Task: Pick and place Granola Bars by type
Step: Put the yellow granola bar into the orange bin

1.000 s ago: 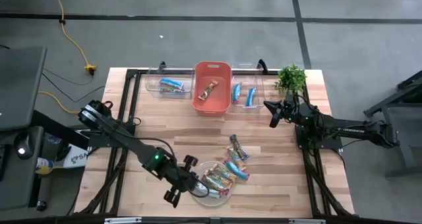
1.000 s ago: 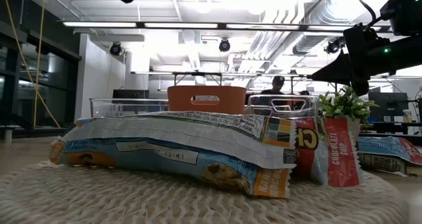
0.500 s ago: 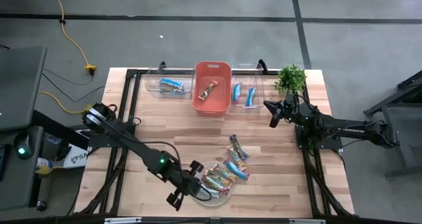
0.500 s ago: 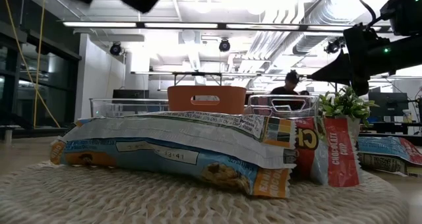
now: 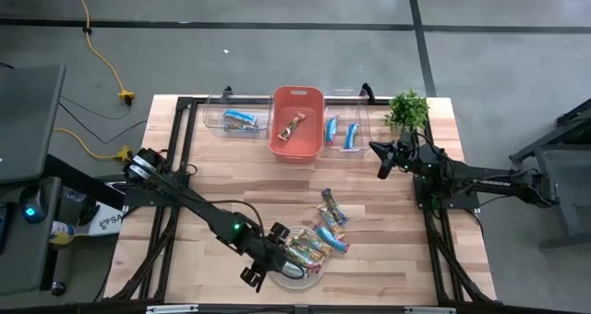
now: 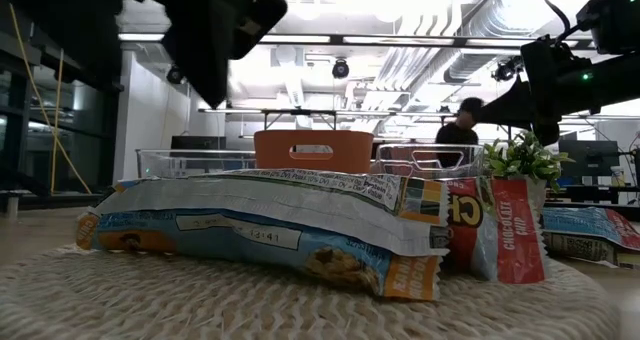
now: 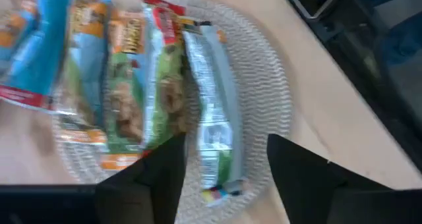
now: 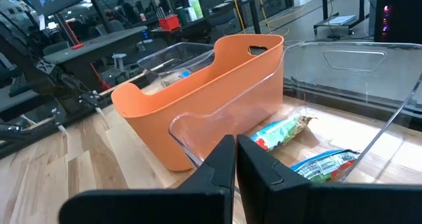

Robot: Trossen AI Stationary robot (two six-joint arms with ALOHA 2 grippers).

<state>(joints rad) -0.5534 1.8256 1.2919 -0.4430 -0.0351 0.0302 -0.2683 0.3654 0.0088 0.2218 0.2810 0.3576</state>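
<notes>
A heap of granola bars (image 5: 312,247) in blue, tan and green wrappers lies on a round coiled rope mat (image 5: 287,232) near the table's front edge. Two more bars (image 5: 333,209) lie on the wood just beyond it. My left gripper (image 7: 224,178) is open above the mat's left part, slanting down. Its fingers stand on either side of the near end of a silver-and-green bar (image 7: 212,118); I cannot tell whether they touch it. In the low view it hangs dark above the pile (image 6: 215,35). My right gripper (image 8: 235,165) waits shut by the right clear bin.
Along the far edge stand a clear bin (image 5: 235,121) with a blue bar, an orange bin (image 5: 297,120) with a tan bar and a clear bin (image 5: 344,131) with two blue bars. A small plant (image 5: 407,109) stands at the far right. Bare wood lies between the bins and the mat.
My left gripper has moved toward the table's right edge and down, onto the mat's left side. In the low view it has dropped from the top edge into plain sight above the pile. The bars have not moved.
</notes>
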